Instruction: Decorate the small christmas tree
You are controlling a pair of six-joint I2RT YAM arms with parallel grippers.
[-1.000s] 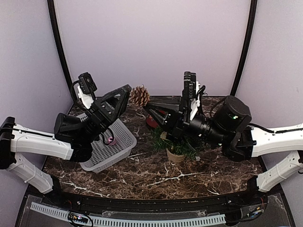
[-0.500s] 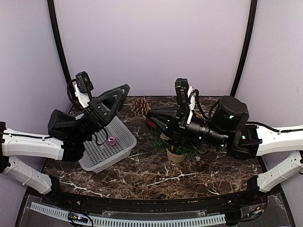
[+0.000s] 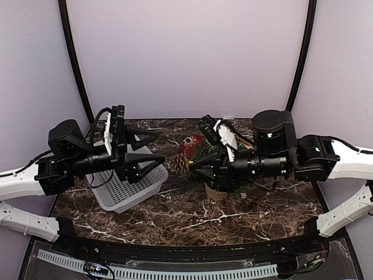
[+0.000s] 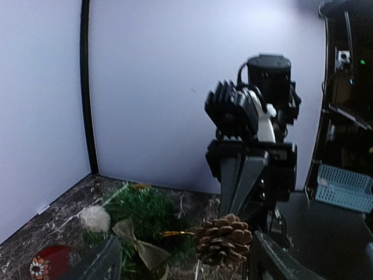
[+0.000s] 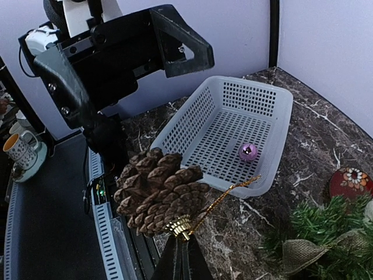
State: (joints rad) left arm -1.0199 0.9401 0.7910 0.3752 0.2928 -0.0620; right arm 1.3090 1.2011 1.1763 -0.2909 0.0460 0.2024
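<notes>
Right, nearest me the marble table [image 3: 186, 217] carries the tree [image 4: 145, 210], upright in its pot under my right arm. Just left of the tree, my right gripper [image 5: 182, 256] is clamped on the gold cap of the pine cone [image 5: 157, 189]. The cone's long axis points left, toward my left gripper [image 3: 152, 150], whose fingers are spread wide. I judge the right arm better placed for hanging. Further left, a basket [image 3: 125, 189] holds one purple ball [image 5: 248, 152]. Behind the tree sits a red plate [image 3: 191, 144].

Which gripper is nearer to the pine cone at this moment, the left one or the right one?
Right. The right gripper is shut on the gold top of the pine cone; the left gripper stands open just beside it, on the basket side.
</notes>
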